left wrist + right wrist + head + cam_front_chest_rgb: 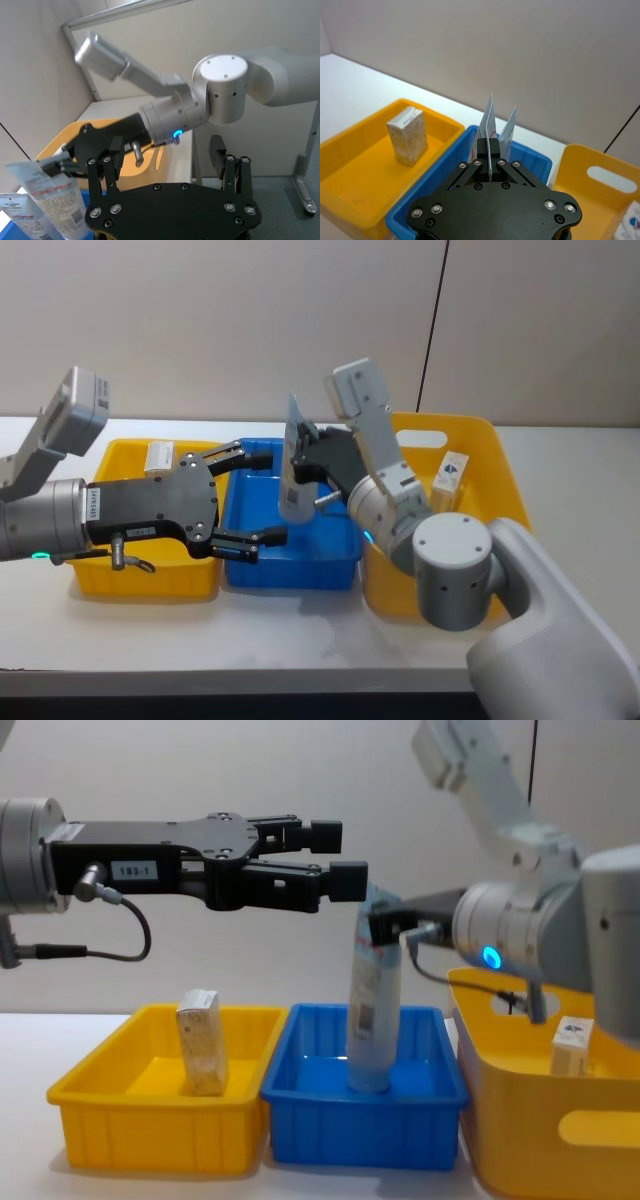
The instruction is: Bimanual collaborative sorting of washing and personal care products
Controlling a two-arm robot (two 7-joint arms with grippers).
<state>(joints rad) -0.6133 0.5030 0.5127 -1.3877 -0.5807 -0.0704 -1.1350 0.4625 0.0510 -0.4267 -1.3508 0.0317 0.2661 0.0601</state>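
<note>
Now right tool [378,932] pinches slim pale-blue pouch [372,1010], upright, printed label.

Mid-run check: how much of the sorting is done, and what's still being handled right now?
Done: one tan box stands in the left yellow bin. In hand: the right gripper is shut on a pale-blue pouch, upright with its base in the blue bin. The left gripper hovers open above. Left: a white box sits in the right yellow bin.

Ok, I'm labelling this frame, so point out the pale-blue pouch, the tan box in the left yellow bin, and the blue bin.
pale-blue pouch [373,1020], chest view, mid-body below the right gripper.
tan box [201,1042], chest view, its front face.
blue bin [360,1130], chest view, front wall.
</note>
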